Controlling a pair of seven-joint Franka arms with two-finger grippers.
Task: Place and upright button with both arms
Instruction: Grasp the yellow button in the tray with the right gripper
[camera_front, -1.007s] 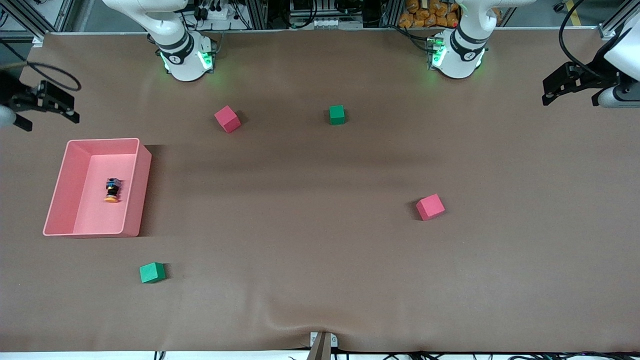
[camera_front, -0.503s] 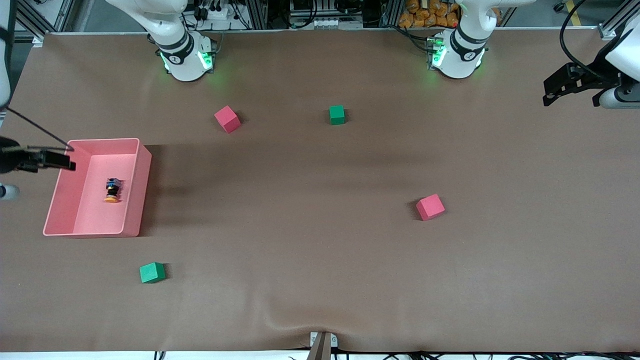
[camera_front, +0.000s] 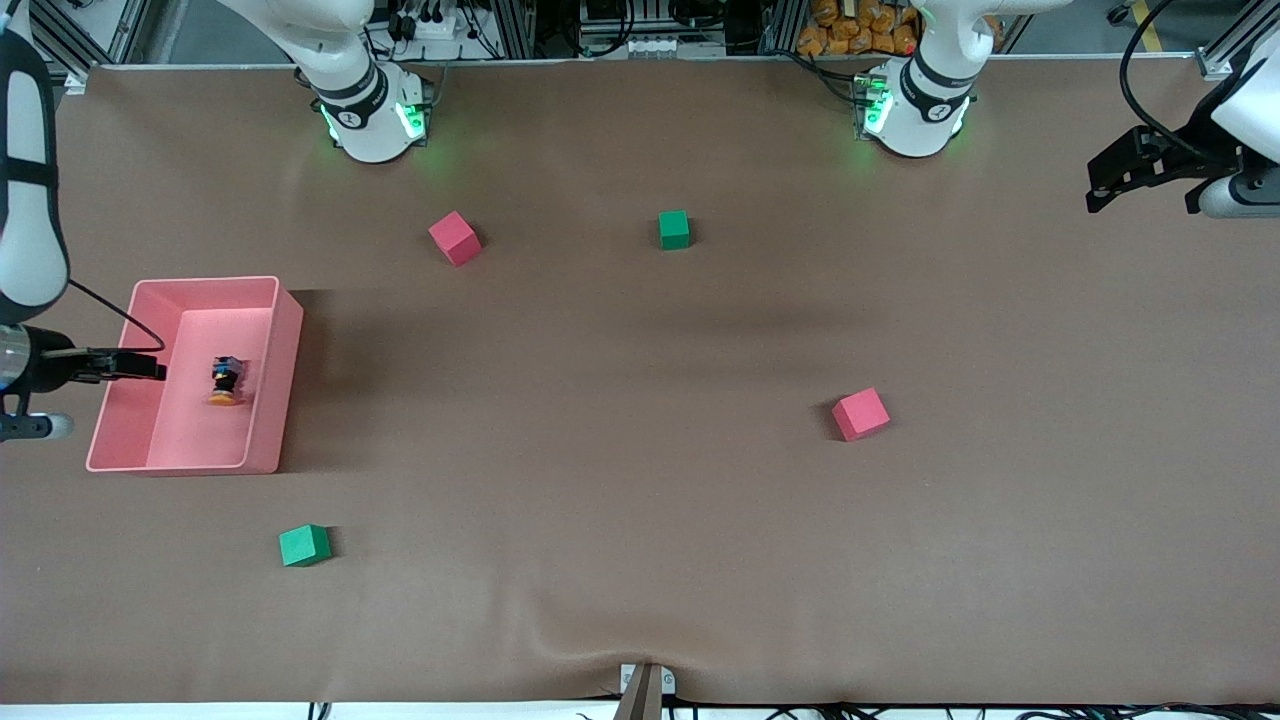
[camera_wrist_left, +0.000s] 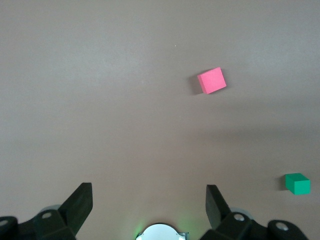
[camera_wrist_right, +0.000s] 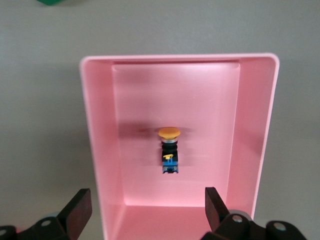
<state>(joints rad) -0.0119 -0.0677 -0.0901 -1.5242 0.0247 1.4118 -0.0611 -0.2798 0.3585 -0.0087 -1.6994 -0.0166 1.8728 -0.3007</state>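
The button (camera_front: 225, 381) lies on its side in a pink bin (camera_front: 285, 340), orange cap toward the front camera. The right wrist view shows it (camera_wrist_right: 169, 149) on the bin's floor, orange cap, black body and blue bits. My right gripper (camera_front: 150, 368) is open and empty over the bin's rim, beside the button; its fingers (camera_wrist_right: 80, 206) stand wide over one end of the bin (camera_wrist_right: 95, 150). My left gripper (camera_front: 1105, 185) is open and empty, up at the left arm's end of the table, and waits; its midpoint in the left wrist view (camera_wrist_left: 148, 202) is over bare table.
Two red cubes (camera_front: 455, 238) (camera_front: 860, 414) and two green cubes (camera_front: 674, 229) (camera_front: 304, 545) lie loose on the brown table. The left wrist view shows a red cube (camera_wrist_left: 212, 80) and a green cube (camera_wrist_left: 297, 183).
My right gripper has swung from beside the table's edge to over the pink bin's rim, close to the button. The left arm and the button have not moved.
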